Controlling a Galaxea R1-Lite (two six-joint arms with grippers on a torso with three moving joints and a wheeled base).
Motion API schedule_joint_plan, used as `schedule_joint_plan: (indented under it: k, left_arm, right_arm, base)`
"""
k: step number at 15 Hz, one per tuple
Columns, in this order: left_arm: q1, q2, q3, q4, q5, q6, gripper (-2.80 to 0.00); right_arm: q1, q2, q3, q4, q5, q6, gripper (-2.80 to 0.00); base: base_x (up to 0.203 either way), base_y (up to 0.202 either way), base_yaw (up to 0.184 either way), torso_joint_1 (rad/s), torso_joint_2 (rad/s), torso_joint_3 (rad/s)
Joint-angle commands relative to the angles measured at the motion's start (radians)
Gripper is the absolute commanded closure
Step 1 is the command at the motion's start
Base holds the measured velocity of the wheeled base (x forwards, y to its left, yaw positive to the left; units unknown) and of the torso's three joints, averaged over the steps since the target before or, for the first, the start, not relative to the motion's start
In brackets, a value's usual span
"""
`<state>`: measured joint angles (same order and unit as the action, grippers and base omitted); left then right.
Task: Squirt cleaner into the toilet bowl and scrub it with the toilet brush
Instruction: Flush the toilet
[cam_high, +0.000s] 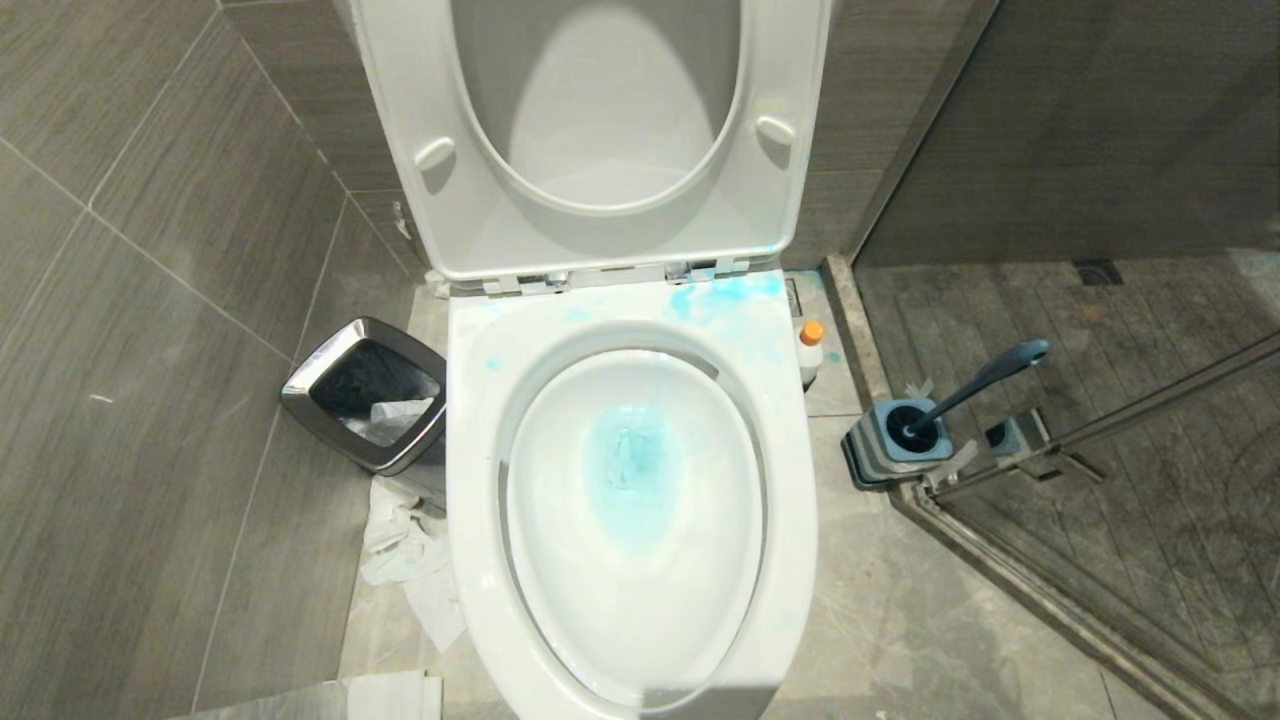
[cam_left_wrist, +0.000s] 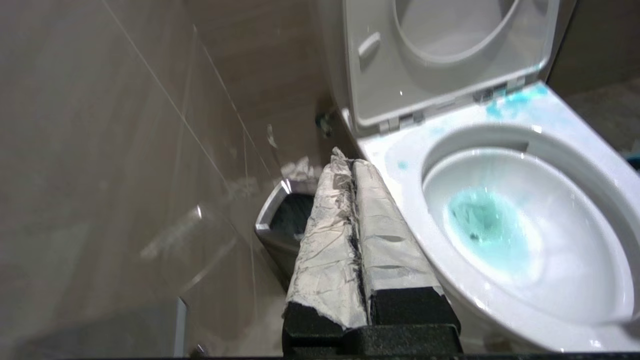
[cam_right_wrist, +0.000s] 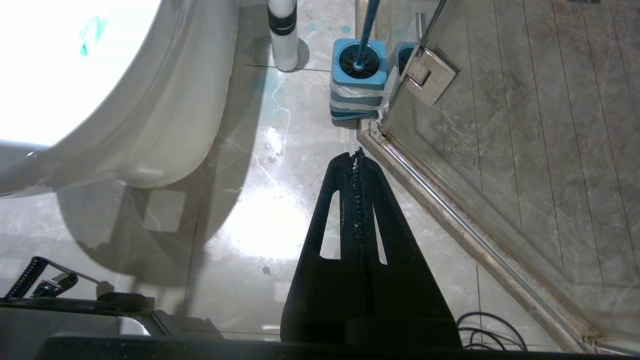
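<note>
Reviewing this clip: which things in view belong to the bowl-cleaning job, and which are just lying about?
For the job: toilet bowl, blue-smeared; cleaner on the floor beside it; toilet brush standing in its holder.

Lying about: waste bin; crumpled paper on the floor; glass shower door.

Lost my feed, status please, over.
Both grippers shut, empty: left gripper, right gripper. Toilet brush in holder, cleaner beside toilet bowl. Nothing blocking.

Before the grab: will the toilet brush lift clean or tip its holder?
The toilet brush leans in its holder, handle slim and probably stiff. The holder looks taped to the glass-door frame, so it likely stays put. Bristle head may drag coming out.
</note>
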<state>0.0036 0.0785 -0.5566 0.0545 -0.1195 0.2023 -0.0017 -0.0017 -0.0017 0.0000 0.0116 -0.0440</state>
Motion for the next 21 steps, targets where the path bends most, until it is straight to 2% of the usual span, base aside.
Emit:
schedule_joint_plan:
  k: [1, 6, 9, 12, 16, 18, 21]
  left_arm:
    - [0.004, 0.176, -0.201, 0.041, -0.004, 0.008, 0.0]
    - [0.001, 0.569, -0.423, 0.06, -0.01, 0.004, 0.0]
    - [-0.015, 0.831, -0.543, 0.019, -0.001, -0.064, 0.0]
    - [-0.044, 1.117, -0.707, -0.13, 0.0, -0.144, 0.0]
    - [-0.085, 1.439, -1.033, -0.364, 0.001, -0.271, 0.0]
    - [-0.094, 1.524, -1.098, -0.463, 0.0, -0.315, 0.0]
    - [-0.107, 1.618, -1.18, -0.537, 0.0, -0.325, 0.0]
  right_arm:
    - [0.0, 0.002, 0.0, 0.0, 0.001, 0.0, 0.0]
    - [0.0, 0.002, 0.0, 0.0, 0.001, 0.0, 0.0]
    - [-0.001, 0.002, 0.0, 0.0, 0.001, 0.0, 0.0]
    - [0.0, 0.002, 0.0, 0.0, 0.001, 0.0, 0.0]
    - [0.0, 0.002, 0.0, 0.0, 0.001, 0.0, 0.0]
    - [0.0, 0.002, 0.0, 0.0, 0.001, 0.0, 0.0]
    - [0.0, 0.002, 0.0, 0.0, 0.001, 0.0, 0.0]
  base:
    - [0.0, 0.0, 0.0, 0.0, 0.0, 0.0]
    - [0.0, 0.0, 0.0, 0.0, 0.0, 0.0]
    - [0.0, 0.0, 0.0, 0.0, 0.0, 0.0]
    - [0.0, 0.0, 0.0, 0.0, 0.0, 0.0]
    - [0.0, 0.0, 0.0, 0.0, 0.0, 0.0]
    - [0.0, 0.0, 0.0, 0.0, 0.0, 0.0]
    - [0.0, 0.0, 0.0, 0.0, 0.0, 0.0]
